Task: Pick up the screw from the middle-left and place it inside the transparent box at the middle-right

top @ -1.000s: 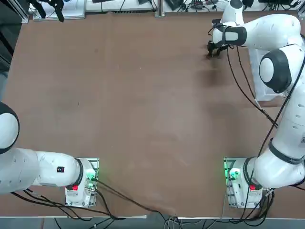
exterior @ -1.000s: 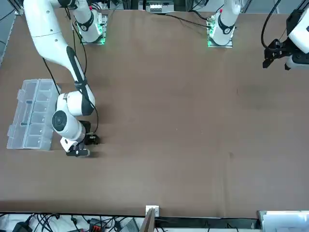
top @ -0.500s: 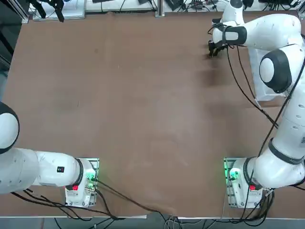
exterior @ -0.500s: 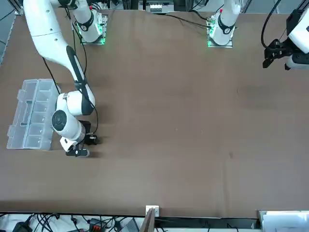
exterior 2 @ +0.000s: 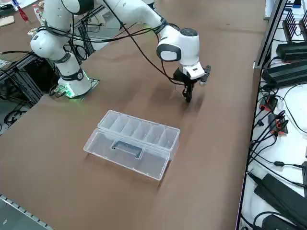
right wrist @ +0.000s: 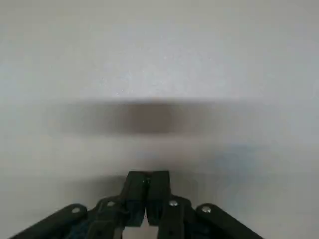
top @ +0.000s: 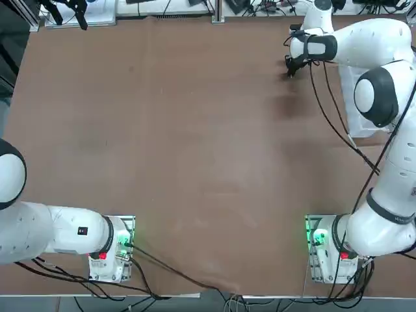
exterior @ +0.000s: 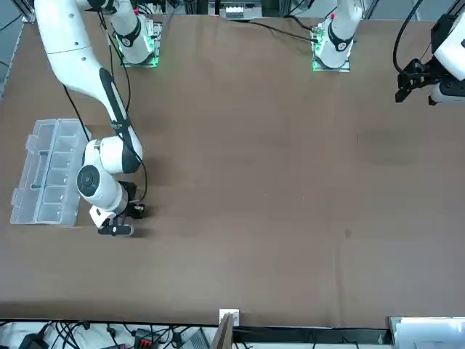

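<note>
The right claw (exterior 2: 187,98) hangs low over the brown tabletop (top: 195,143) near its far edge, in the robot's right half, with its fingers pressed together; in the wrist view the two pads (right wrist: 137,191) meet with only a thin seam between them. A tiny glint sits at that seam, and it may be the screw pinched there, but the pictures do not settle it. No screw can be made out elsewhere on the tabletop in the overhead or front views.

The transparent box (exterior 2: 132,142) lies on the robot's right side, nearer the robot than the claw and apart from it. Its lid is folded open flat beside the row of compartments. From the overhead camera the box (top: 361,104) is largely hidden under the right arm's elbow, showing only as a pale strip at the tabletop's right edge. In the front view it (exterior: 49,172) sits just beside the arm's forearm, with the claw (exterior: 129,220) a little toward the camera from it.

Between claw and box the surface is bare brown, with nothing standing in the path. The wide middle and left of the tabletop are open as well. Beyond the far edge, close to the claw, run cables (exterior 2: 273,120) and dark equipment (exterior 2: 288,72) on a lower ledge.
</note>
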Controlling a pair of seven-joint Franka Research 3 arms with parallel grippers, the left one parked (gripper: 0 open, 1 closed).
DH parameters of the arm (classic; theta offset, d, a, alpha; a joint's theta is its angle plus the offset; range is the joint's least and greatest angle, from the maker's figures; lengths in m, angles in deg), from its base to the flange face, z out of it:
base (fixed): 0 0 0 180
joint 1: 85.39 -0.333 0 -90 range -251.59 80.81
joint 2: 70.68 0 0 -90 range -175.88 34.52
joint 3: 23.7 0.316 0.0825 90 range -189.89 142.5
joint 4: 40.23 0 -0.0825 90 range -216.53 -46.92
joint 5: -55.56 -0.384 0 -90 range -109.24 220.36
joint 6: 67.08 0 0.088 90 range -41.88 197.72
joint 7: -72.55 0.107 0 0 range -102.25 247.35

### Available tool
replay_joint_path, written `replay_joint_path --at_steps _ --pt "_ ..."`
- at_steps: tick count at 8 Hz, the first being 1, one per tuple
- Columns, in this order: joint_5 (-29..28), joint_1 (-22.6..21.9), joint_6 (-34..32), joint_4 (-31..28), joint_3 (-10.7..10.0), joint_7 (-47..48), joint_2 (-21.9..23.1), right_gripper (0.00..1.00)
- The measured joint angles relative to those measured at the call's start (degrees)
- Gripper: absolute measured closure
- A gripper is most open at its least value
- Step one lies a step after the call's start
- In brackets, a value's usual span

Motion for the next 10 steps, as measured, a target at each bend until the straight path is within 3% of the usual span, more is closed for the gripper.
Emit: replay_joint_path --at_steps 4,7,10 --pt "0.01 0.81 -2.69 0.33 -1.07 -0.93 4.56 0.95" --pt "0.03 8.33 -11.64 0.39 -1.77 -14.23 10.78 0.95" --pt "0.02 16.75 -16.45 0.38 -1.85 -29.25 13.11 0.95"
